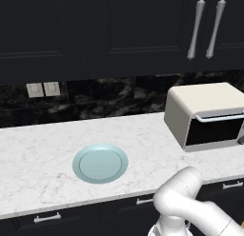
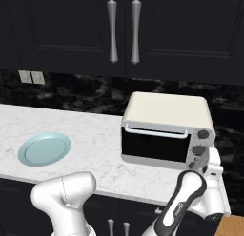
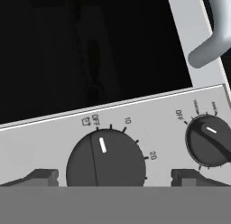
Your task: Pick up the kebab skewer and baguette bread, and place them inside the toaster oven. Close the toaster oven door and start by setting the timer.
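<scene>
Two dials [image 3: 106,159], one marked OFF, 10, 20; pincer [image 3: 115,177] spread astride timer dial.

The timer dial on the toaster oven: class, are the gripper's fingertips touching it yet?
Apart. In the hand view the fingertips stand wide on either side of the timer dial, with bare grey panel showing between each tip and the knob.

Cream toaster oven [image 1: 190,106], pale blue plate [image 1: 100,163], white-marbled counter [image 1: 38,149]
</scene>
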Available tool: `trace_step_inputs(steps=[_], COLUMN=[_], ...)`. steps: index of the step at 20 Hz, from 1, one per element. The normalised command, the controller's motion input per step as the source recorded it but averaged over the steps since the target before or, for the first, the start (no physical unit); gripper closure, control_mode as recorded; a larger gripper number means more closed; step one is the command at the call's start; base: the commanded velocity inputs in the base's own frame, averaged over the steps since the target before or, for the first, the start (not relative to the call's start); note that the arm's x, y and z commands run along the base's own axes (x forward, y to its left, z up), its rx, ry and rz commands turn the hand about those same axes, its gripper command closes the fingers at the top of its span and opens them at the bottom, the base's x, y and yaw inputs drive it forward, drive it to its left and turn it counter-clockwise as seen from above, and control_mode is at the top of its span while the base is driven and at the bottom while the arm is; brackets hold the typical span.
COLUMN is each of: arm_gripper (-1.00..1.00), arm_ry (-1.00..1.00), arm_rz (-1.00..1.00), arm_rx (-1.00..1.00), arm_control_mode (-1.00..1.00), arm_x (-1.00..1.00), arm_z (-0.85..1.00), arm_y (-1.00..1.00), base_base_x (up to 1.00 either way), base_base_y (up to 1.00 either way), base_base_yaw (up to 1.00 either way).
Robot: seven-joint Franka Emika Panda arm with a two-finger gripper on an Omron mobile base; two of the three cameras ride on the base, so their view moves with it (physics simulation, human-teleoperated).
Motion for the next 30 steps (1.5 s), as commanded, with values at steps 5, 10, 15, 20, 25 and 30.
trace_step_inputs(steps=[5, 10, 15, 20, 25, 30], arm_gripper=[-1.0, -1.0, -1.0, -1.0, -1.0, -1.0], arm_ry=[-0.07, -0.03, 0.0, 0.0, 0.05, 0.08], arm_rz=[0.0, 0.0, 0.0, 0.0, 0.0, -0.01], arm_rx=[-0.1, -0.12, -0.11, -0.07, -0.05, -0.03], arm_control_mode=[-1.0, -1.0, -1.0, -1.0, -1.0, -1.0], arm_x=[0.0, 0.0, 0.0, 0.0, -0.01, -0.06], arm_z=[0.0, 0.0, 0.0, 0.0, 0.0, 0.0], arm_y=[0.0, 0.0, 0.04, 0.01, 0.0, 0.0], base_base_x=[0.0, 0.0, 0.0, 0.0, 0.0, 0.0], base_base_y=[0.0, 0.0, 0.0, 0.0, 0.0, 0.0], base_base_yaw=[0.0, 0.0, 0.0, 0.0, 0.0, 0.0])
